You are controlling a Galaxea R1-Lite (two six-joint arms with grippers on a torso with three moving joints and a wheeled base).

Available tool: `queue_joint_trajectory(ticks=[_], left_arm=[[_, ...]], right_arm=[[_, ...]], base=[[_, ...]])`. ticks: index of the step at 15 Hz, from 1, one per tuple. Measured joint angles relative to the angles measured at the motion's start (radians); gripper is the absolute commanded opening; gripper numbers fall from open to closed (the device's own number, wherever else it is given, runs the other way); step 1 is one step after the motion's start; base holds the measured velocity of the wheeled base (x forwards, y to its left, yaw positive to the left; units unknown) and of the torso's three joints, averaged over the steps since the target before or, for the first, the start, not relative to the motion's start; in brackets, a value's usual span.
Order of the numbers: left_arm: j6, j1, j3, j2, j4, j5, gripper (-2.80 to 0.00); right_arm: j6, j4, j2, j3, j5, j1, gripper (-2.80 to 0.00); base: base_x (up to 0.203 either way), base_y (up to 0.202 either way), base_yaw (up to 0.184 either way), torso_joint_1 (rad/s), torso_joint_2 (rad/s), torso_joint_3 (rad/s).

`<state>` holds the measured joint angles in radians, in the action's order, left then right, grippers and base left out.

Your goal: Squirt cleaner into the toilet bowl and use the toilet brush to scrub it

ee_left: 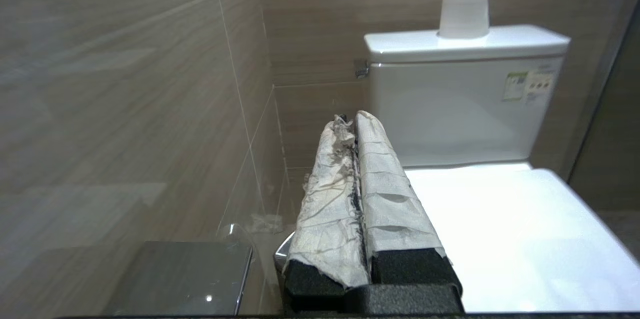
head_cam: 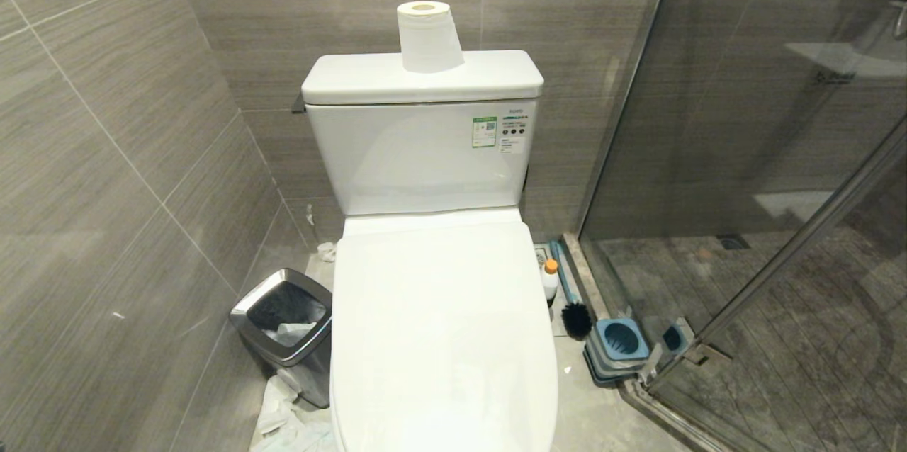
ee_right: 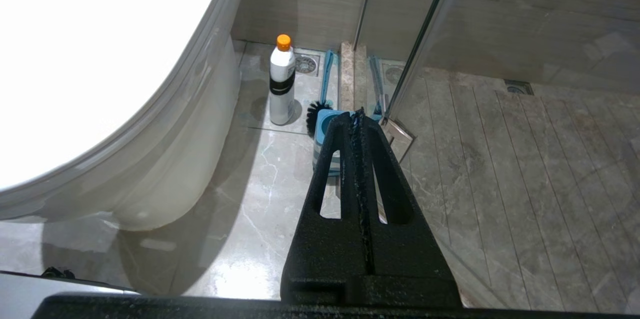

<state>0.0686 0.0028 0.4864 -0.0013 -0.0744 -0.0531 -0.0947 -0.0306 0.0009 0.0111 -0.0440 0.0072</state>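
Observation:
The white toilet bowl (head_cam: 443,339) stands in the middle with its lid down, so the inside is hidden. On the floor to its right stands the cleaner (ee_right: 282,80), a white bottle with an orange cap (head_cam: 550,266). Beside it lies the toilet brush (ee_right: 322,89), its black head (head_cam: 577,319) next to the blue holder (head_cam: 621,340). Neither arm shows in the head view. My left gripper (ee_left: 350,118), wrapped in white tape, is shut and empty, held left of the lid. My right gripper (ee_right: 356,114) is shut and empty, high above the floor, short of the holder.
A steel-rimmed waste bin (head_cam: 287,331) with paper inside stands left of the toilet, with crumpled paper (head_cam: 283,416) on the floor. A paper roll (head_cam: 427,36) sits on the cistern. A glass shower partition (head_cam: 744,154) closes off the right side.

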Motion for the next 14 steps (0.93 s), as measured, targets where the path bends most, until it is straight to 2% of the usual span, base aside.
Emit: queue_joint_trajectory(ticks=[4,6,8,11,12,14], left_arm=[[0.143,0.000,-0.376,0.000,0.403,-0.004,-2.80],[0.154,0.000,-0.457,0.000,0.461,-0.014,-2.80],[0.131,-0.001,-0.477,0.000,0.333,-0.013,-2.80],[0.088,-0.001,-0.483,0.000,0.098,0.082,-2.80],[0.058,-0.001,-0.482,0.000,0.057,0.097,-2.80],[0.028,-0.003,-0.481,0.000,0.051,0.096,-2.80]], right_arm=[[0.000,0.000,0.000,0.000,0.000,0.000,-2.80],[0.000,0.000,0.000,0.000,0.000,0.000,-2.80],[0.000,0.000,0.000,0.000,0.000,0.000,-2.80],[-0.001,0.000,0.000,0.000,0.000,0.000,-2.80],[0.000,0.000,0.000,0.000,0.000,0.000,-2.80],[0.000,0.000,0.000,0.000,0.000,0.000,-2.80]], base=[[0.000,0.000,0.000,0.000,0.00,0.000],[0.000,0.000,0.000,0.000,0.00,0.000],[0.000,0.000,0.000,0.000,0.00,0.000],[0.000,0.000,0.000,0.000,0.00,0.000],[0.000,0.000,0.000,0.000,0.00,0.000],[0.000,0.000,0.000,0.000,0.00,0.000]])
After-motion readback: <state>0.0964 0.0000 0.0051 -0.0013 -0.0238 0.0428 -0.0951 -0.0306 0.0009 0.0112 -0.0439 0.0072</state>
